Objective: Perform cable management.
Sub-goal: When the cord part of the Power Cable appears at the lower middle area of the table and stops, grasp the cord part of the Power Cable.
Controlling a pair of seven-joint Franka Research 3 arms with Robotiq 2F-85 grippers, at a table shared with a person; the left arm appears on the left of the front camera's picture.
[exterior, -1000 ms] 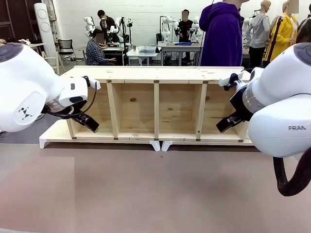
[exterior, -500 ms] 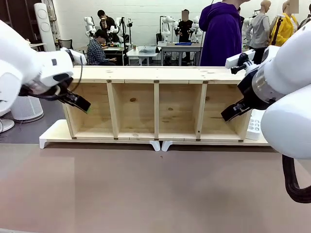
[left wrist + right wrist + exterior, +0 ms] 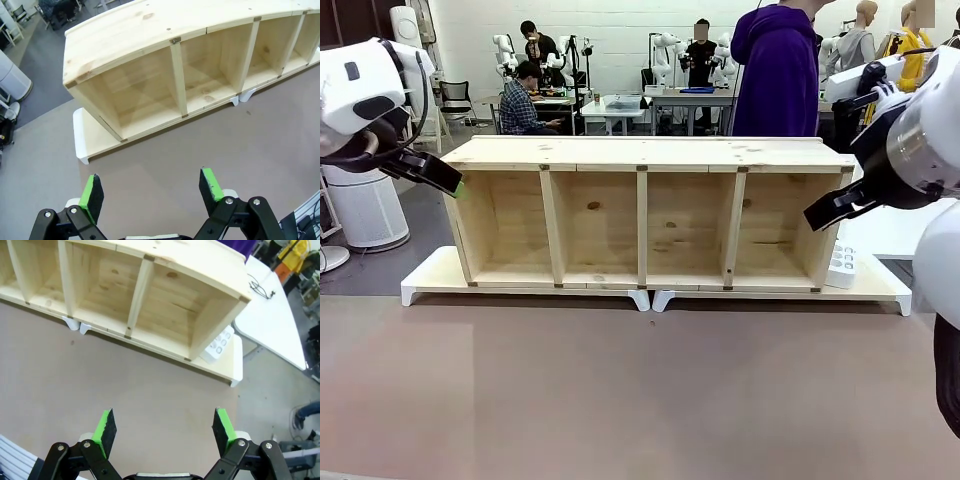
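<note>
A short stretch of thin black cable point(image 3: 258, 288) lies on the white table beyond the shelf's right end; the rest of it is out of view. The long wooden shelf unit point(image 3: 640, 155) lies on its side across the table, its compartments facing me. My left gripper point(image 3: 450, 183) hangs in the air off the shelf's upper left corner. In the left wrist view it point(image 3: 150, 187) is open, with nothing between the green pads. My right gripper point(image 3: 820, 213) hovers by the shelf's right end, also open point(image 3: 165, 427) and holding nothing.
A small white power strip point(image 3: 841, 266) sits on the white base board just right of the shelf. A person in a purple hoodie point(image 3: 775, 70) stands behind the shelf. Bare brown tabletop point(image 3: 640, 400) stretches in front of the shelf.
Both arms have lifted and swung outward, away from the shelf's end compartments. The power strip, hidden behind the right arm before, has come into sight.
</note>
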